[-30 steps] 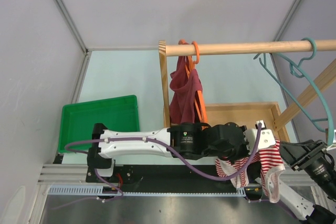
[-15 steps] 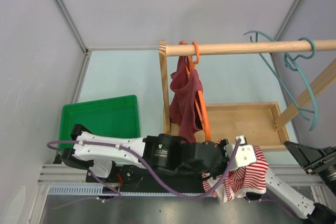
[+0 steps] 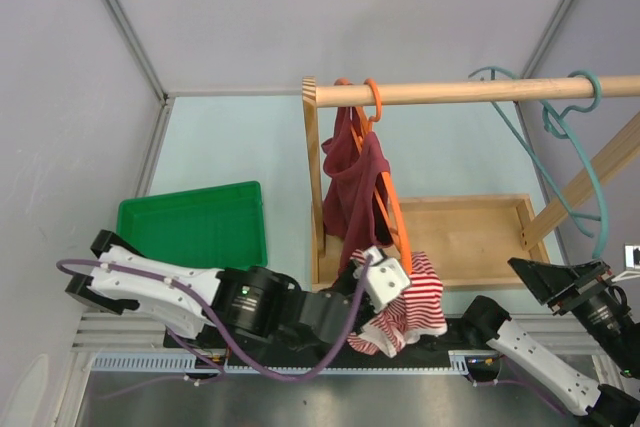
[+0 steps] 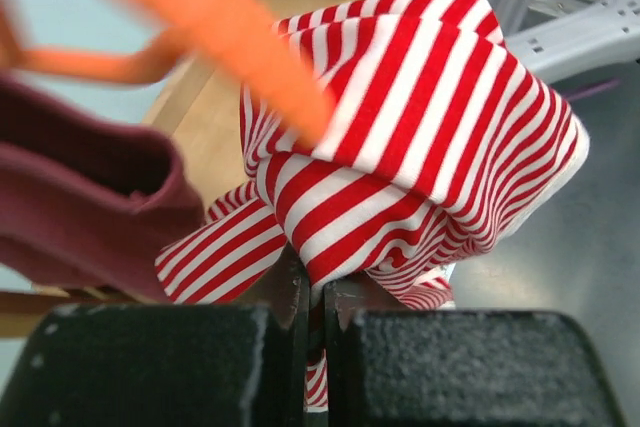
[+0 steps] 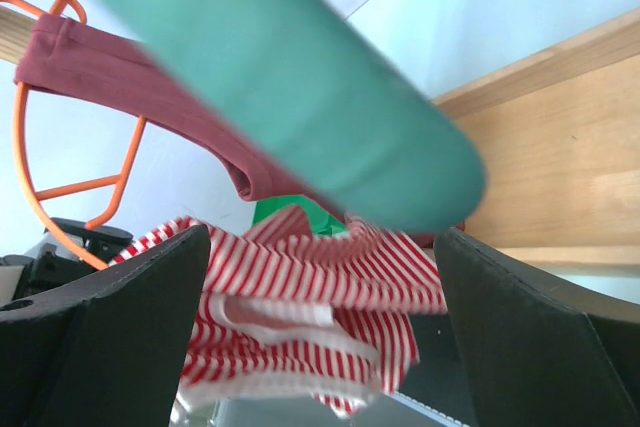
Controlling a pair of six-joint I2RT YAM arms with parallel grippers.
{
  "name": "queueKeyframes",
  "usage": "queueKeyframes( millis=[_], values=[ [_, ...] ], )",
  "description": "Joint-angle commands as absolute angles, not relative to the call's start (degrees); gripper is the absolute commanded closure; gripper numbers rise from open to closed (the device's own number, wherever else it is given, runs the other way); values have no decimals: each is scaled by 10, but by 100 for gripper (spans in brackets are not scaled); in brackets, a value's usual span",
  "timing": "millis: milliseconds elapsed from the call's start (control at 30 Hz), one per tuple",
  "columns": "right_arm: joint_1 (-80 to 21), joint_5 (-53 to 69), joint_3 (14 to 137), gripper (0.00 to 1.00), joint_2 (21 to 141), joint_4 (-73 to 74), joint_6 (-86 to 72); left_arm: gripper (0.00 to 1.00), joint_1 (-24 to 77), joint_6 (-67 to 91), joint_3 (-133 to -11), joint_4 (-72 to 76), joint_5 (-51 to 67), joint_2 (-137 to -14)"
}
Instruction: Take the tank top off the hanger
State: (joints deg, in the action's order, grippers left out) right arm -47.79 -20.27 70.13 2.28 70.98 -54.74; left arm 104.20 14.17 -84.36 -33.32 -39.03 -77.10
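The left jaws pinch the striped tank top, already off the teal hanger and bunched low just beside the orange hanger. The right jaws gape empty. Pulling away could snag that hanger and drag the maroon top down.

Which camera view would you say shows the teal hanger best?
The top external view: the teal hanger hangs bare from the wooden rod, its shape readable. The right wrist view gives only a blurred close stretch of it; the left wrist view shows none.
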Motion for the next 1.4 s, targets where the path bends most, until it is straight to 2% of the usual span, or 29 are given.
queueKeyframes(
  millis=[0,200,467,667,900,1133,1267,1367],
  values=[
    [-488,-204,681,0,19,662,-542,100,1045,193,-803,-311,-469,-702],
    [-498,-205,658,0,19,642,-545,100,1035,212,-759,-347,-476,-655],
    [-512,-216,645,0,19,635,-548,100,1005,186,-675,-377,-353,-598],
    [-525,-225,633,0,19,628,-550,100,963,226,-626,-431,-396,-526],
    [-544,-237,625,0,18,620,-555,100,751,228,-607,-453,-360,-450],
    [-551,-242,622,0,19,617,-560,100,579,161,-649,-464,-351,-504],
    [-550,-240,627,0,19,622,-562,100,407,181,-645,-476,-362,-507],
    [-551,-242,627,0,19,622,-562,100,312,200,-635,-487,-382,-508]
  ],
)
